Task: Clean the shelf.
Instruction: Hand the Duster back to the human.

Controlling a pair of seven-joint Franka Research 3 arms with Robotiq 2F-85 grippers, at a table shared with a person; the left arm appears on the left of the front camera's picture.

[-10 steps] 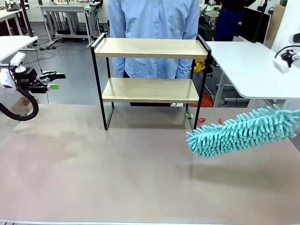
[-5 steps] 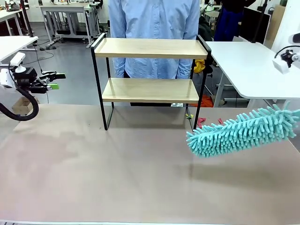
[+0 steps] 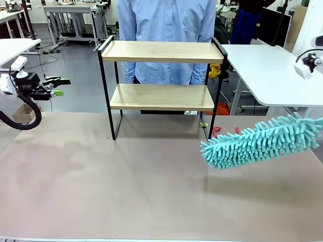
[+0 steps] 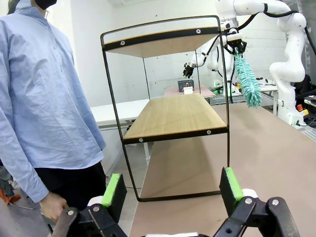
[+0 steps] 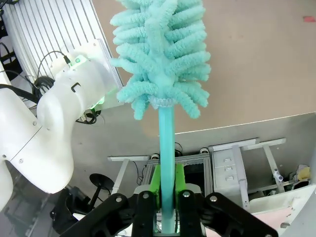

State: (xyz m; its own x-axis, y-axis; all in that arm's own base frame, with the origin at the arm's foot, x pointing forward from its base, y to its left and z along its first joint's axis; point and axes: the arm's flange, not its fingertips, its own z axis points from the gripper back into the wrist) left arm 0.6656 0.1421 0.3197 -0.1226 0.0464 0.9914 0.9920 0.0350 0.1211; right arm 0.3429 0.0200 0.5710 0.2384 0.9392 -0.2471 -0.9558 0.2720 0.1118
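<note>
Front view: shelf [image 3: 161, 96] stands far-centre on the desk [image 3: 101, 191], duster [image 3: 260, 141] runs left-right above the desk, tip near the shelf's right leg, my right hand [image 5: 166, 185] clamped on its handle, nearer than the wide-apart left hand [image 3: 56, 86].

I am working in a lab hall: white work tables [image 3: 272, 70], metal-framed benches [image 3: 70, 17] on a bare grey floor [image 3: 75, 70], a grey drawer cabinet [image 5: 224, 165] beneath a table.
</note>
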